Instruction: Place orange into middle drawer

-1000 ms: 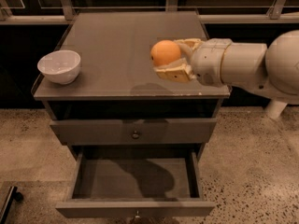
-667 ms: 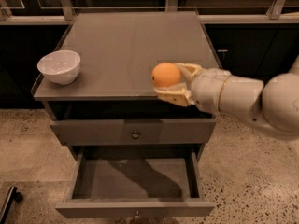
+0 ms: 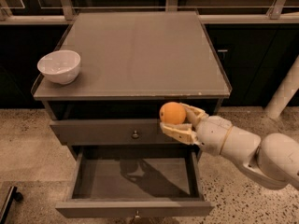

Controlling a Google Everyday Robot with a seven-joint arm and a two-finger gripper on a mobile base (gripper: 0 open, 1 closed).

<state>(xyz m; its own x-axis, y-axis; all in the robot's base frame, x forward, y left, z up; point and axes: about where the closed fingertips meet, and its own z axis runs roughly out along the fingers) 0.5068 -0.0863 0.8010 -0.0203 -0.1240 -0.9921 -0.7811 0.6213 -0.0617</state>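
Note:
The orange is round and smooth, held between the fingers of my gripper. The gripper comes in from the right on a white arm and holds the orange in front of the upper knobbed drawer, above the right part of the open middle drawer. The middle drawer is pulled out, dark grey and shallow, with nothing inside it. Its knob shows at the bottom edge.
A white bowl stands at the left front of the grey cabinet top. A white post stands to the right. Speckled floor surrounds the cabinet. A dark object lies at bottom left.
The gripper has carried the orange forward and down, from above the cabinet top's right side to in front of the upper drawer, over the open middle drawer.

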